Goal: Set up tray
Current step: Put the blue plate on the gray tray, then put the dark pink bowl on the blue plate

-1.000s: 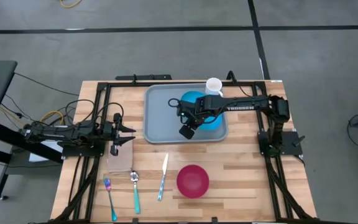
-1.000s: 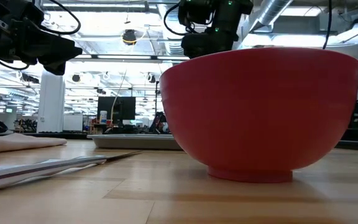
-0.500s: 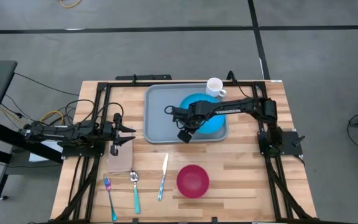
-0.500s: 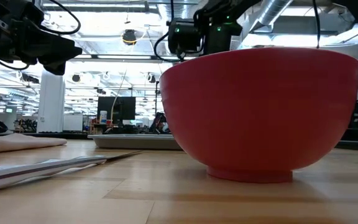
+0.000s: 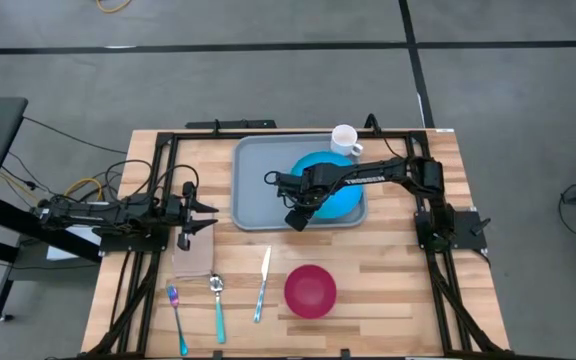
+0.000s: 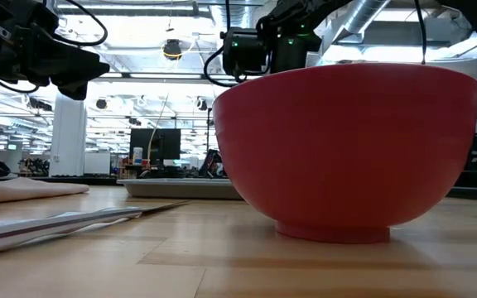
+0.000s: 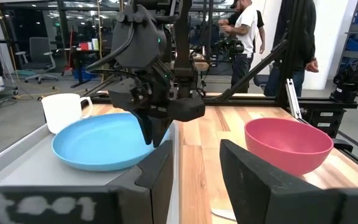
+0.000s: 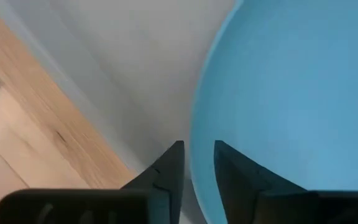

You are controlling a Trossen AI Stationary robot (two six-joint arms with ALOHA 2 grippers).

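Right gripper (image 5: 296,203) over grey-blue tray (image 5: 258,190), fingers slightly apart at blue plate (image 5: 336,190) rim, holding nothing, left gripper (image 5: 208,215) open beside tray

My two arms are matte black, jointed, with loose black cables looping along them. The right arm (image 5: 368,174) carries white lettering on its forearm. Each wrist ends in two flat, wedge-shaped dark fingers (image 7: 253,177).

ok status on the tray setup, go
Right gripper low at the blue plate rim, fingers slightly apart, plate resting on tray. Left gripper open, waiting over the napkin. Nothing blocking.
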